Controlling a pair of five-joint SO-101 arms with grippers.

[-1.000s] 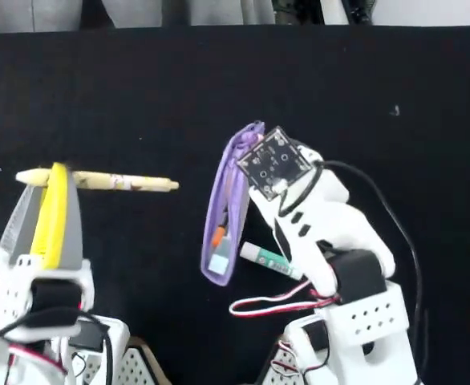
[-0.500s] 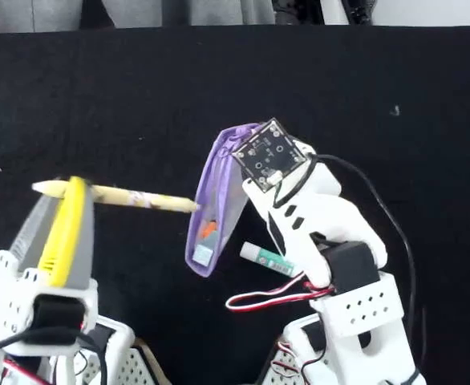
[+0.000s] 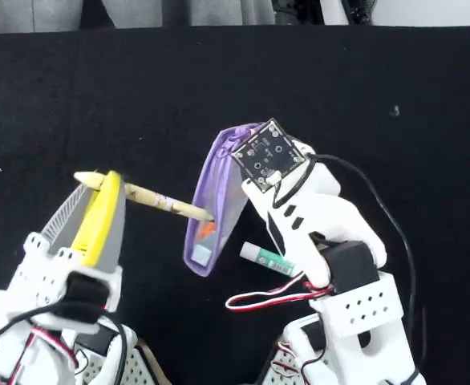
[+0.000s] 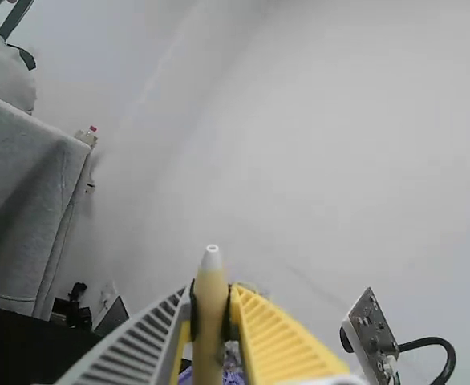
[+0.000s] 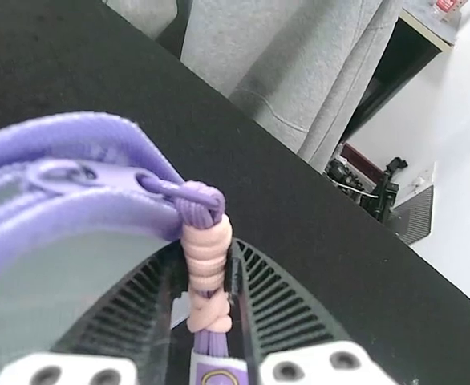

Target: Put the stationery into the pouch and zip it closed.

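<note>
My right gripper (image 5: 208,282) is shut on the top end of the purple pouch (image 3: 212,204), by its zip pull and pink cord (image 5: 206,265). It holds the pouch lifted and tilted, with the mouth open toward the left arm. An orange item (image 3: 208,230) and a pale blue one lie inside the pouch. My left gripper (image 3: 99,181) is shut on a yellow pen (image 3: 159,201) near the pen's tip. The pen's back end sits at the pouch mouth. In the left wrist view the pen (image 4: 211,309) stands between the yellow and grey fingers.
A green and white glue stick (image 3: 270,261) lies on the black table (image 3: 379,120) beside the right arm's base, just right of the pouch's lower end. Red and white cables loop in front of that base. The table's back edge runs along the top.
The left arm has swung right with the pen, bringing its back end from just left of the pouch to the pouch mouth. The right gripper tilted the pouch open, then held still.
</note>
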